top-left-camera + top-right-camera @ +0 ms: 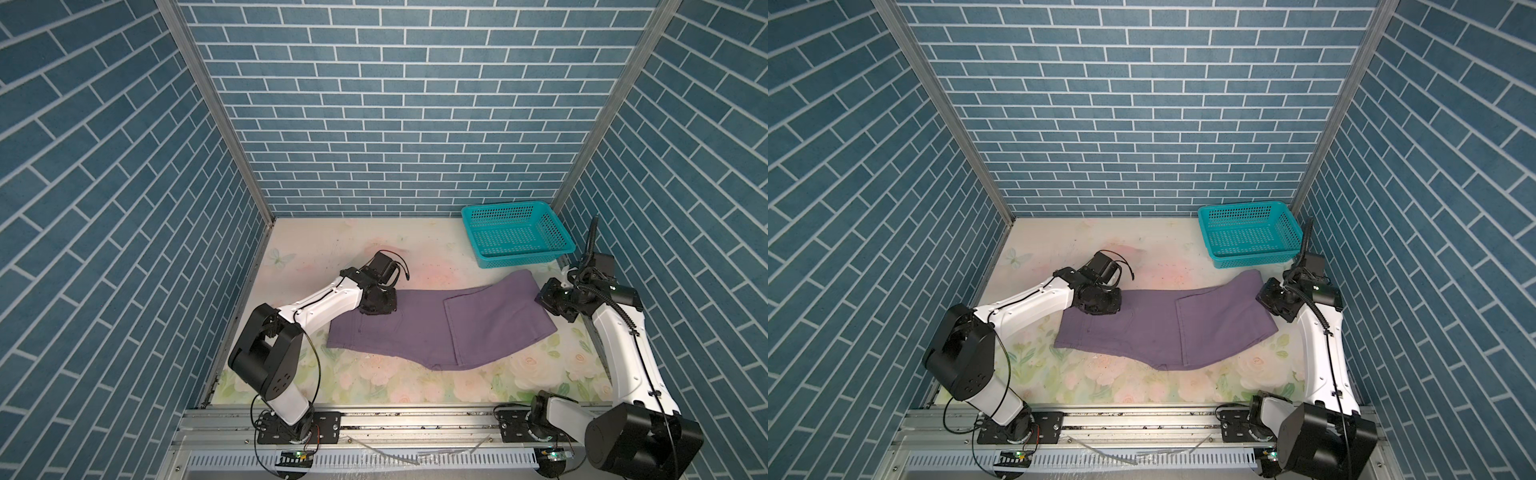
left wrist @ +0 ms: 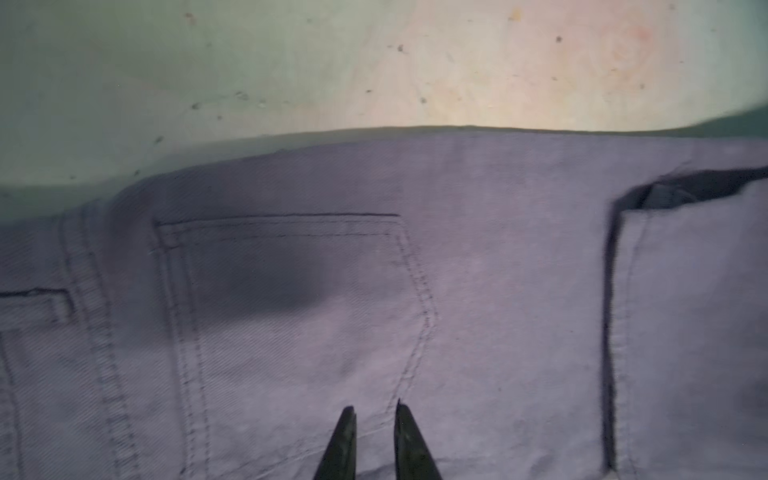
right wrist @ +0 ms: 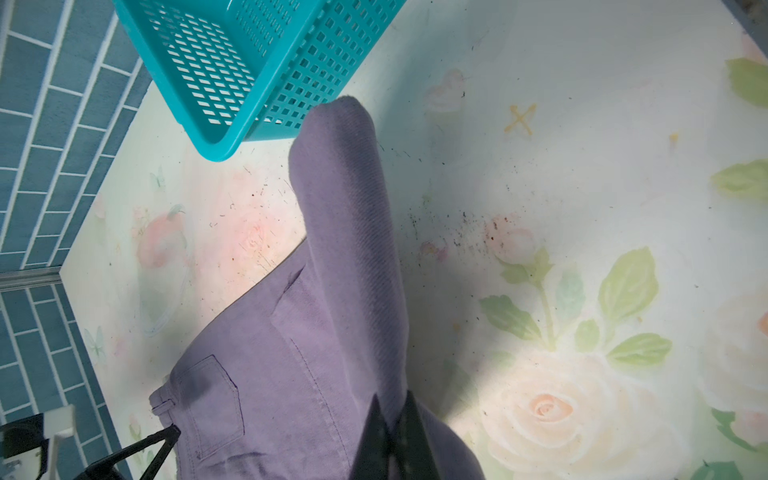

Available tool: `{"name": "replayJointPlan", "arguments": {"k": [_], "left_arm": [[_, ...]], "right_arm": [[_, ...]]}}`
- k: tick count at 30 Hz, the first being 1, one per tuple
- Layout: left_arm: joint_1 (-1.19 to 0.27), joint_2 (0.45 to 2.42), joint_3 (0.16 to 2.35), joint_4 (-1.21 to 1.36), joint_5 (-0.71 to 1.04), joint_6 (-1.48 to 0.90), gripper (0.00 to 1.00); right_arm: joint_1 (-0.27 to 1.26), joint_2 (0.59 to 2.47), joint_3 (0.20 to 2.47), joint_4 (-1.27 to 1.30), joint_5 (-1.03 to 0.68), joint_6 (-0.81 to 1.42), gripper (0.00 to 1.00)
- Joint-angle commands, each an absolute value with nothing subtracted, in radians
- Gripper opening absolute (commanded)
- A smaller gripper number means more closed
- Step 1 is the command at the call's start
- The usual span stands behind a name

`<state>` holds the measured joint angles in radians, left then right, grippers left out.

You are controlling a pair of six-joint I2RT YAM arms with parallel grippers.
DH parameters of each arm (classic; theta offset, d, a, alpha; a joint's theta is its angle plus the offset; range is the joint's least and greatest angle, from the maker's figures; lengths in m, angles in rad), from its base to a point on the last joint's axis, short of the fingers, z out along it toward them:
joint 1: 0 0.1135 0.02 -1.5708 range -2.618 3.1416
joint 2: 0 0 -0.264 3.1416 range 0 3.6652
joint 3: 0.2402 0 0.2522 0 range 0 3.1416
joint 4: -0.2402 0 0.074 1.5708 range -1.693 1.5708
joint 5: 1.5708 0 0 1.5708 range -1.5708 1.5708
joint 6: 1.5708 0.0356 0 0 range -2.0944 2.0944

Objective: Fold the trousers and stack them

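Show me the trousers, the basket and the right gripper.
trousers (image 1: 419,328), in a top view, cloth's middle.
basket (image 1: 528,258), in a top view, near wall.
right gripper (image 3: 392,401), right wrist view, between fingertips.

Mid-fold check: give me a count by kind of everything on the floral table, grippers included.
Purple trousers: 1
Teal basket: 1
Grippers: 2 (left gripper, right gripper)
Total: 4

Top views: high, looking down. Wrist views: close on trousers (image 2: 457,291); left probably nearest.
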<state>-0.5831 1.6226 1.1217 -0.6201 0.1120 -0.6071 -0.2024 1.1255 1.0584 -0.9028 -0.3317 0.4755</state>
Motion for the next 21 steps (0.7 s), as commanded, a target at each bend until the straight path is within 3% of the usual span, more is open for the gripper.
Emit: {"name": "replayJointPlan", "arguments": {"k": [1, 7, 21], "left_arm": [[-0.543, 1.575, 1.090, -0.650, 0.059, -0.582, 0.20], [-0.512, 1.542, 1.072, -0.696, -0.022, -0.564, 0.20], [-0.481, 1.546, 0.993, -0.665, -0.022, -0.578, 0.20]], "right_arm": [[-0.185, 1.094, 1.146, -0.905, -0.355, 0.512, 0.00], [-0.064, 1.097, 1.184, -0.905, -0.302, 0.555, 0.00], [0.313, 1.234, 1.325, -0.817, -0.151, 0.685, 0.00]]}}
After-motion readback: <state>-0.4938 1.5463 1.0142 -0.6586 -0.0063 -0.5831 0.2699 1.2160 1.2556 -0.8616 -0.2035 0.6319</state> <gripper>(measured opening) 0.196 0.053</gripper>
